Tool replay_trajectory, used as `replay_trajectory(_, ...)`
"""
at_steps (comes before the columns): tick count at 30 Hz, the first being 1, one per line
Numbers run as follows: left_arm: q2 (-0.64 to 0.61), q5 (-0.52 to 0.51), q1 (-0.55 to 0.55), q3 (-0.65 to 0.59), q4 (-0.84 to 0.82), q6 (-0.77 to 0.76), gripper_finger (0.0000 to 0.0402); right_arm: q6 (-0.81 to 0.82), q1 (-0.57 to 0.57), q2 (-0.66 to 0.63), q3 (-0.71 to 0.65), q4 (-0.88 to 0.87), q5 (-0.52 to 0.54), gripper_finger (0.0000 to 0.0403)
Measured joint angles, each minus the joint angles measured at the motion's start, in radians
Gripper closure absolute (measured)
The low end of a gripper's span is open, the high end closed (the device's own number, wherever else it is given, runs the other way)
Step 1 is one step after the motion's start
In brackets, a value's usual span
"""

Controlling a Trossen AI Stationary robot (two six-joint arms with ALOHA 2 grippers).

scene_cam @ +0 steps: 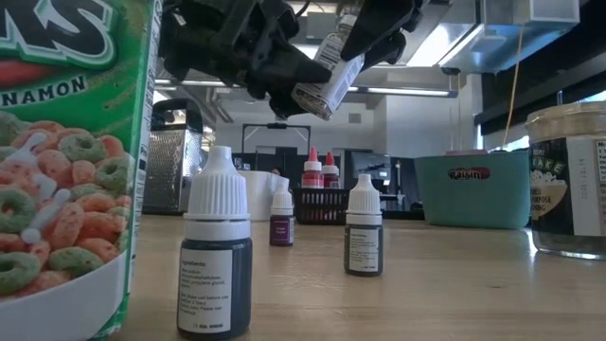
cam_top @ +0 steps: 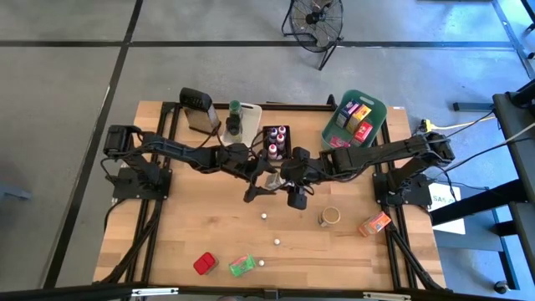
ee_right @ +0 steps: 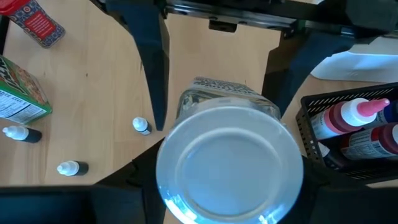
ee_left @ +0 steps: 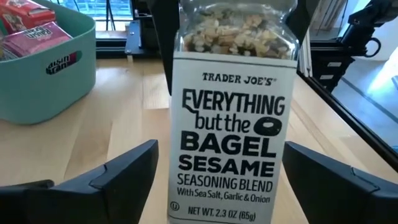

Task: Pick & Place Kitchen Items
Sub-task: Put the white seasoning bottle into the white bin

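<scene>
Right jaws clamped on the seasoning jar (ee_right: 229, 155), left jaws spread wide on either side of it, not touching.

High view: left gripper (cam_top: 253, 189) and right gripper (cam_top: 294, 186) meeting mid-surface (cam_top: 167, 226), just in front of the black bin (cam_top: 277, 142).

Low view: jar tilted, held in the air above small dropper bottles (scene_cam: 216, 246).

Left wrist: jar label facing the camera, between the fingers (ee_left: 118, 180), gaps both sides.

Right wrist: jar seen end-on, gripped.
</scene>
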Motion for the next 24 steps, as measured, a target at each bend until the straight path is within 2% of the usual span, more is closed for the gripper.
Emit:
replay_trajectory(5, 0.0, 0.0, 0.0, 0.0, -0.015, 0.012, 0.0107, 0.0, 0.0, 0.0, 0.0, 0.0, 0.001, 0.0196)
replay_trajectory(12, 0.0, 0.001, 0.0, 0.0, -0.033, 0.066, 0.0207, -0.003, 0.0, 0.0, 0.0, 0.008, 0.001, 0.0196)
replay_trajectory(20, -0.002, 0.001, 0.0, 0.0, -0.034, 0.078, 0.0208, -0.002, 0.0, 0.0, 0.0, 0.019, 0.006, 0.0172)
replay_trajectory(24, -0.009, -0.021, 0.002, 0.0, -0.043, 0.076, 0.0208, 0.004, 0.008, -0.001, 0.04, -0.071, 0.083, 0.0148)
